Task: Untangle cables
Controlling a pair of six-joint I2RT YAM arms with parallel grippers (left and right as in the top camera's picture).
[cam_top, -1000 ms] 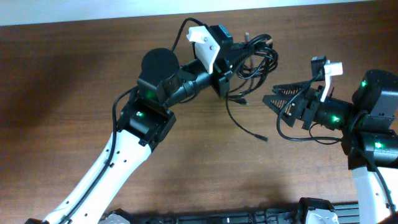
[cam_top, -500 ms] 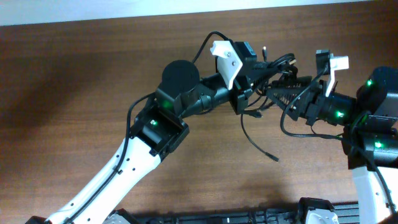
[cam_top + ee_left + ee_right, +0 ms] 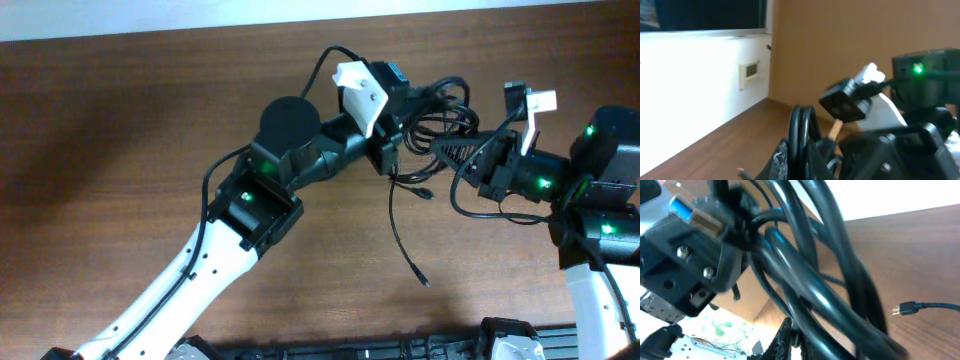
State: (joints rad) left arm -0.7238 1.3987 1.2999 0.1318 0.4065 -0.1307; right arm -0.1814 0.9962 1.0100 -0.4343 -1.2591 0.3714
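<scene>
The bundle of thin black flexible cables (image 3: 435, 105) sits over the far right part of the dark brown wooden table (image 3: 120, 130) and looks lifted off it, with its loops loosely tangled together. 1 long strand trails away from the tangle toward the near edge and ends in a small black plug (image 3: 424, 283). A shorter strand ends in a second plug (image 3: 426, 194) just below the tangle.

The left tool (image 3: 393, 128) is clamped on the bundle's left side, and its wrist view shows upright loops (image 3: 802, 132) caught between the fingers. The right tool (image 3: 442, 150) has its jaws together at the bundle's lower right edge. Its wrist view is filled with thick strands (image 3: 805, 280) crossing right over the fingers, so it appears to be gripping 1 or more of them, though which ones cannot be told.

The step in hand seems to be a 2-sided hold on the tangle, ready for pulling apart. The next move calls for drawing the 2 tools away from each other slowly, watching whether the loops slide free or cinch tighter.
</scene>
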